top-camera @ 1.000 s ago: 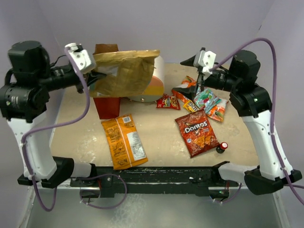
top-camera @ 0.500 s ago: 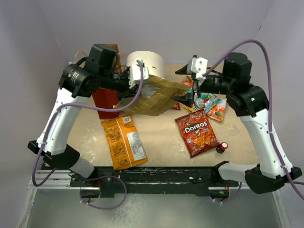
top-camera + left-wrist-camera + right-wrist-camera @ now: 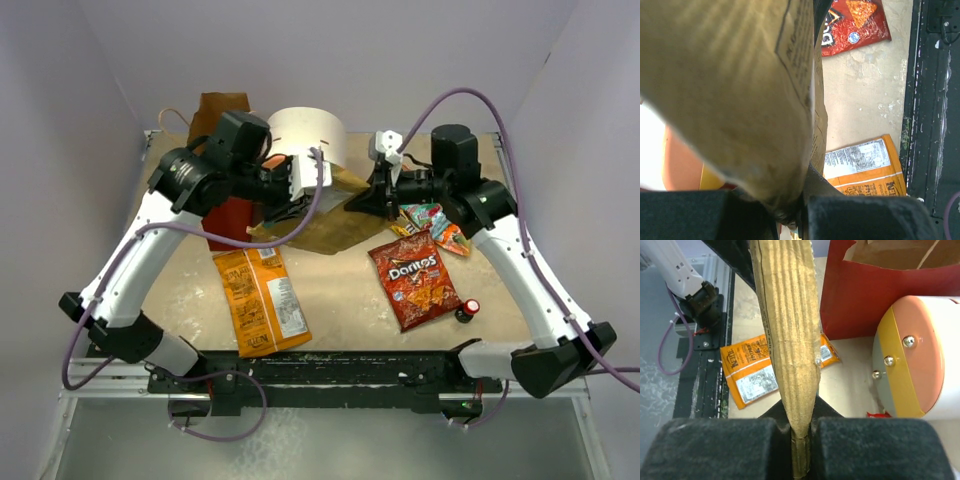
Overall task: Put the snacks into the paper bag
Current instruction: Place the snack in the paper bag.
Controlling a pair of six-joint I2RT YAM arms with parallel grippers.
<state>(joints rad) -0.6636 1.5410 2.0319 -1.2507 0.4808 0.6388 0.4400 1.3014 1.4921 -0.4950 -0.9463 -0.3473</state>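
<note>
A large tan chip bag (image 3: 325,222) hangs between both arms over the table's middle. My right gripper (image 3: 366,196) is shut on its crimped edge (image 3: 787,315), the fingers (image 3: 865,450) tight against the seam. My left gripper (image 3: 280,207) has the bag's other end (image 3: 730,90) between its fingers, which are opening. The paper bag (image 3: 226,215), red below and brown above, stands at the back left, its mouth showing in the right wrist view (image 3: 860,295). An orange Kettle bag (image 3: 262,300), a red Doritos bag (image 3: 418,280) and several small packets (image 3: 437,222) lie on the table.
The round cream, orange and yellow drawer unit (image 3: 306,135) stands right of the paper bag, close behind the hanging chip bag. A small dark bottle with a red cap (image 3: 467,310) lies by the Doritos bag. The black base rail (image 3: 330,365) runs along the near edge.
My left arm swung the tan bag from beside the paper bag's mouth down to the table's middle. My right gripper moved left from the small packets and closed on the bag's edge.
</note>
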